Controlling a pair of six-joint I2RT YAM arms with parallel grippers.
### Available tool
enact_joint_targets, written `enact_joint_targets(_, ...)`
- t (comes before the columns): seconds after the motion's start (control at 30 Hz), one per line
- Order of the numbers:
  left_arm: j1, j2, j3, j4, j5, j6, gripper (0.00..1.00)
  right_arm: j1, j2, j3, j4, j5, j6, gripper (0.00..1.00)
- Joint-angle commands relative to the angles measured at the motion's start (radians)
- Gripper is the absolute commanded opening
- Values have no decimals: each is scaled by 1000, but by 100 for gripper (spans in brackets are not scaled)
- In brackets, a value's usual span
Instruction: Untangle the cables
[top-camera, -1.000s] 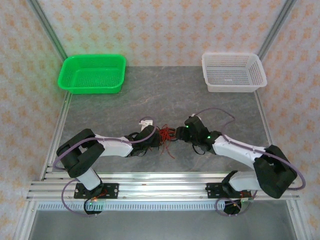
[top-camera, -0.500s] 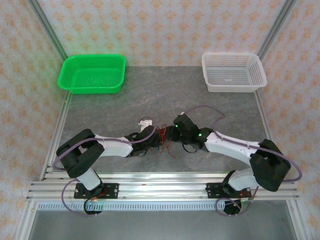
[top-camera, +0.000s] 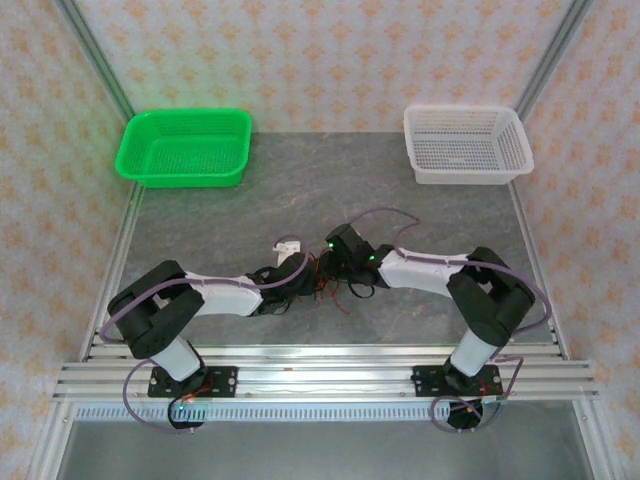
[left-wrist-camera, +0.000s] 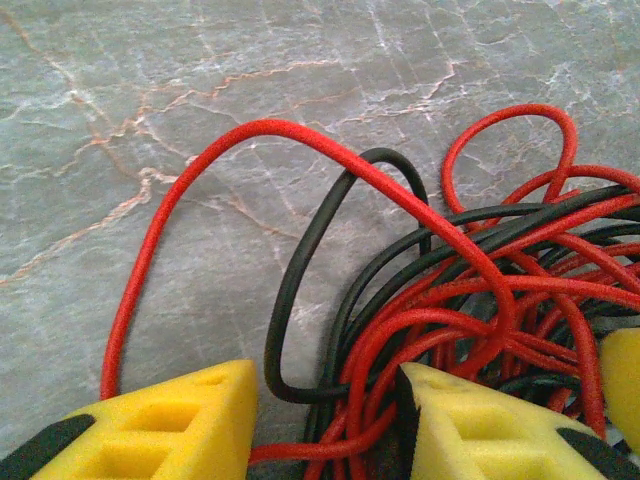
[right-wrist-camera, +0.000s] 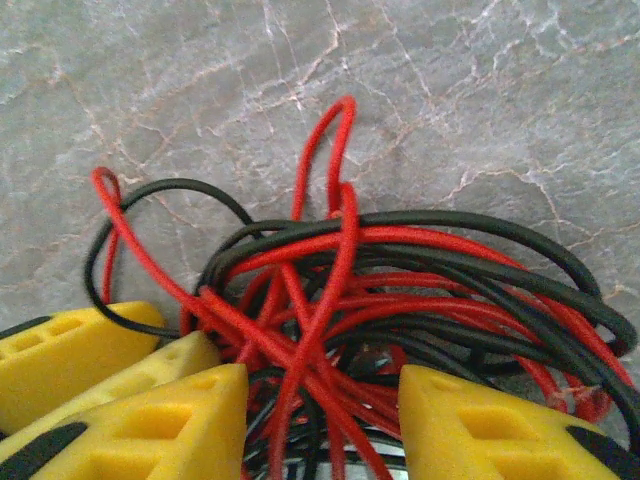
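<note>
Two arms meet nose to nose at mid-table (top-camera: 300, 190). Left gripper (left-wrist-camera: 330, 395): jaws part-way apart astride red and black strands; clamped or not, cannot tell. Right gripper (right-wrist-camera: 325, 395): likewise, cannot tell. Cables (top-camera: 324, 276): one knot directly between both, equally near each; loose loops fan out ahead.

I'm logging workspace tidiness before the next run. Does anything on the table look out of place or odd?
Yes: the thin red and black cables lie in one tangled clump near the front middle of the grey marbled table, loops crossing over each other. Nothing else stands out.
</note>
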Motion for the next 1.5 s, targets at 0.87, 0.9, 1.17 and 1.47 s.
enact_joint_targets(0.87, 25, -57, 1, -168, -186, 79, 43, -26, -117, 73, -397, 156, -292, 0)
enact_joint_targets(0.9, 24, -60, 12, -165, -188, 91, 43, -30, -128, 61, -385, 137, -288, 0)
enact_joint_targets(1.17, 24, -111, 128, -144, -170, 231, 47, -45, -183, -20, -274, 72, -198, 4)
enact_joint_targets(1.47, 24, -227, 160, -136, -173, 303, 53, -62, -269, -75, -255, 108, -118, 33)
